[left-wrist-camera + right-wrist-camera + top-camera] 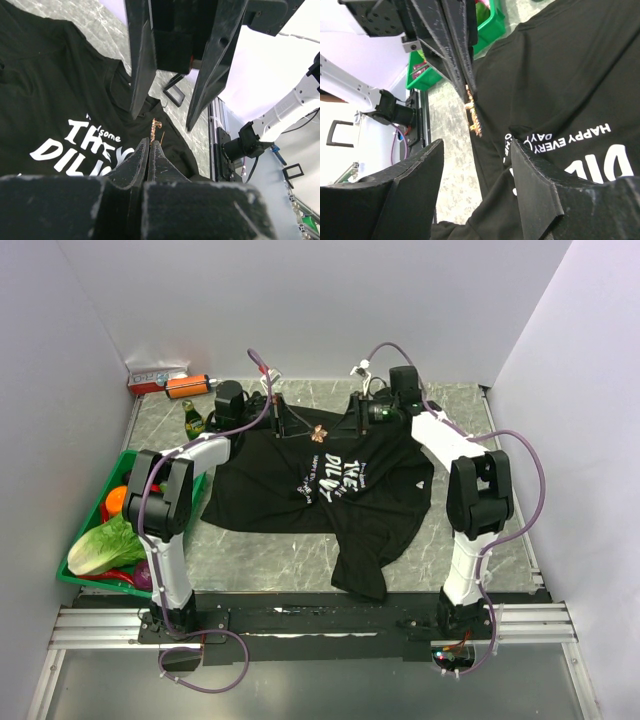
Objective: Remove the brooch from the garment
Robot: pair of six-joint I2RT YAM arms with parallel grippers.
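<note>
The garment (340, 480), a black T-shirt with white lettering, lies spread on the marble table. The small gold brooch (318, 432) is up in the air above the shirt. My left gripper (149, 143) is shut, and the brooch (156, 124) runs straight out of its fingertips. In the right wrist view the same shut fingers (465, 75) come down from above with the brooch (474, 120) hanging from their tips beside the shirt's edge. My right gripper (477, 150) stands open just short of the brooch with nothing between its fingers. The pin is no longer in the cloth.
A green bin (88, 580) with lettuce, an orange and other produce stands at the left edge. A green bottle (193, 420), an orange bottle (187, 386) and a red-and-white box (155, 378) lie at the back left. Walls close in on three sides.
</note>
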